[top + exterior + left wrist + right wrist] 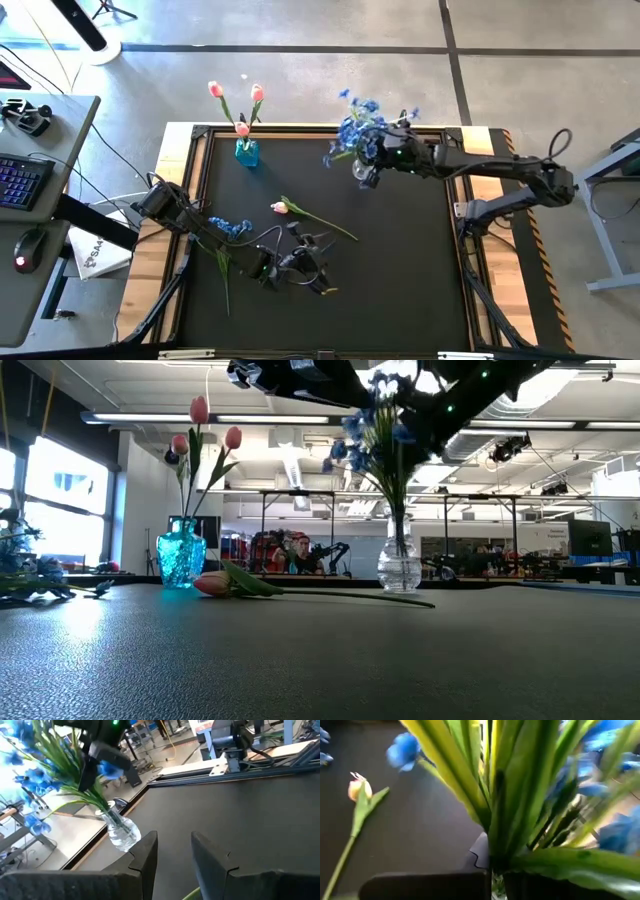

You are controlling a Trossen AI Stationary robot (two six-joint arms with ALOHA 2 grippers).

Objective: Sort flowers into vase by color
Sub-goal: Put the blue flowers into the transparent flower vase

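Note:
A clear vase [362, 174] [400, 565] at the far right holds blue flowers [360, 125] [45, 775]. My right gripper [383, 152] [495, 880] is shut among their stems, just above the vase. A teal vase [246, 152] [181, 558] at the far left holds three pink tulips [256, 94]. One pink tulip [280, 208] [213, 583] and one blue flower [230, 228] lie flat on the black mat. My left gripper [310, 275] [172, 855] hovers open near the middle, pointing toward the table's right side; a green sliver shows low between its fingers. My right gripper is shut on the green stems [495, 855] of the blue flowers, a little above the clear vase's neck. It slants down from the table's right side. The stems fan upward from the fingertips. The leaves hide how many stems are held.
A raised wooden rim [175, 200] frames the black mat. A side desk with a keyboard [22, 182] and a mouse [25, 250] stands to the left. The lying tulip's stem [330, 228] runs toward the mat's middle.

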